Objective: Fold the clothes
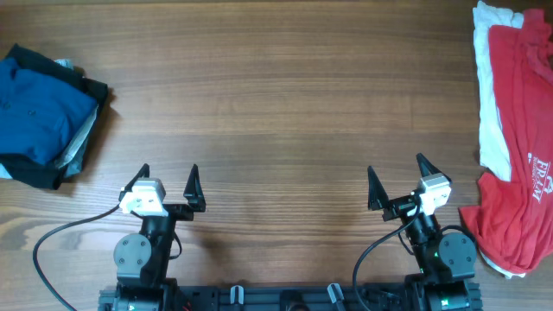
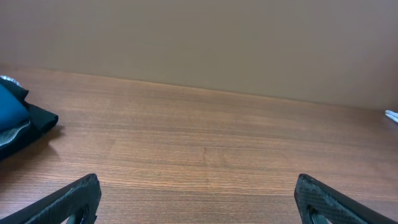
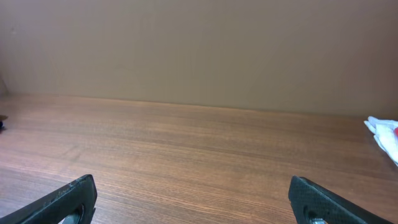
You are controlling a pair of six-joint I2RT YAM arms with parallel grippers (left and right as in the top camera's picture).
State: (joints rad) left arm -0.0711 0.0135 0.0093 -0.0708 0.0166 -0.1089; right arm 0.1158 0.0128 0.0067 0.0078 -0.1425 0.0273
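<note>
A heap of unfolded clothes lies at the table's right edge: a red T-shirt (image 1: 521, 147) with white print on top of a white garment (image 1: 491, 104). A corner of it shows at the right in the right wrist view (image 3: 385, 134). A stack of folded clothes with a blue shirt (image 1: 39, 108) on top sits at the left edge, and its edge shows in the left wrist view (image 2: 18, 121). My left gripper (image 1: 168, 184) is open and empty near the front edge. My right gripper (image 1: 397, 179) is open and empty near the front edge, left of the red shirt.
The wooden table (image 1: 276, 112) runs between the two piles. A black cable (image 1: 60, 238) loops at the front left beside the left arm's base. A plain wall (image 3: 199, 50) stands behind the far edge of the table.
</note>
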